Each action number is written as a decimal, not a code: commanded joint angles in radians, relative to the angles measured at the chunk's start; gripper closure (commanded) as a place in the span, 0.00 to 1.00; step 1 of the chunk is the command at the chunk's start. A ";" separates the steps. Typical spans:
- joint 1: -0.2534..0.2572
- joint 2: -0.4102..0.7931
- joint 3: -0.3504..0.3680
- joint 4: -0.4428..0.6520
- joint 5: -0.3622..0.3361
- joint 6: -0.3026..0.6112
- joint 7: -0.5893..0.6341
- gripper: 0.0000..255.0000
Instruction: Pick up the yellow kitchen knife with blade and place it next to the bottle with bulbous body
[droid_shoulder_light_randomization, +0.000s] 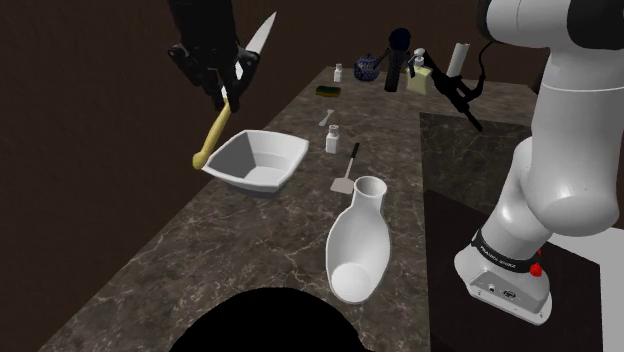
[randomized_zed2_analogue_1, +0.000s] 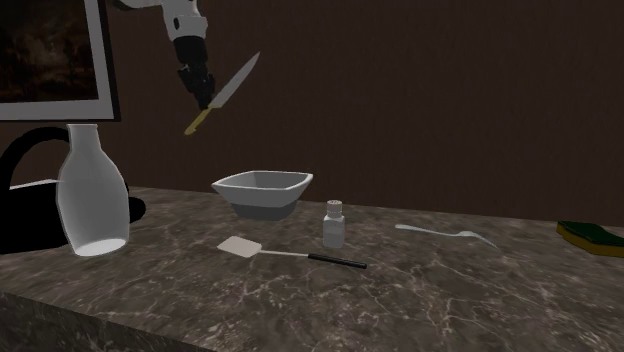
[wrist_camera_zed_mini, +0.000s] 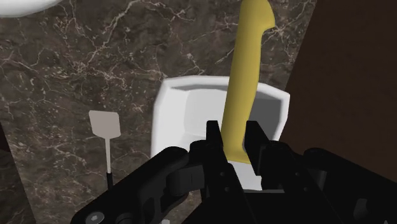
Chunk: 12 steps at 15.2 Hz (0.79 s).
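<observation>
The white arm (droid_shoulder_light_randomization: 560, 150) rises from its stand (droid_shoulder_light_randomization: 505, 275) and reaches over the worktop (droid_shoulder_light_randomization: 200, 270), its black hand hanging high above the white bowl (droid_shoulder_light_randomization: 255, 160). The jaws are closed on the knife (droid_shoulder_light_randomization: 232, 95), clasping the yellow handle close to where the blade starts. The knife is off the worktop and tilted. In the second exterior view it (randomized_zed2_analogue_1: 225, 93) is in the air above the bowl (randomized_zed2_analogue_1: 262, 192), blade slanting up and handle slanting down. In the wrist view the handle (wrist_camera_zed_mini: 245, 83) runs out from between the jaws across the bowl (wrist_camera_zed_mini: 191, 121). The white bottle (droid_shoulder_light_randomization: 358, 240) with the bulbous body stands upright well apart from the bowl, toward the stand; it (randomized_zed2_analogue_1: 92, 200) is at the second exterior view's left. Between bowl and bottle lies a spatula (droid_shoulder_light_randomization: 347, 172), white blade and dark handle, flat on the stone. A small white shaker (droid_shoulder_light_randomization: 332, 138) stands near the bowl, just beyond the spatula. A pale spoon (droid_shoulder_light_randomization: 325, 118) lies farther from the bowl, and a yellow and green sponge (droid_shoulder_light_randomization: 328, 90) farther again. At the worktop's far end, well away from the bowl, stands a group of small kitchen things with a teapot (droid_shoulder_light_randomization: 366, 67) among them. The worktop is dark veined marble. The wall behind is dark brown, with a framed picture (randomized_zed2_analogue_1: 50, 60). A black area (droid_shoulder_light_randomization: 270, 320) lies at the near edge.
</observation>
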 joint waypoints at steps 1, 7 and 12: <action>-0.007 -0.012 0.000 -0.046 0.007 0.034 0.006 1.00; -0.027 -0.042 -0.002 -0.165 0.022 0.128 0.016 1.00; -0.038 -0.056 -0.004 -0.250 0.028 0.200 0.025 1.00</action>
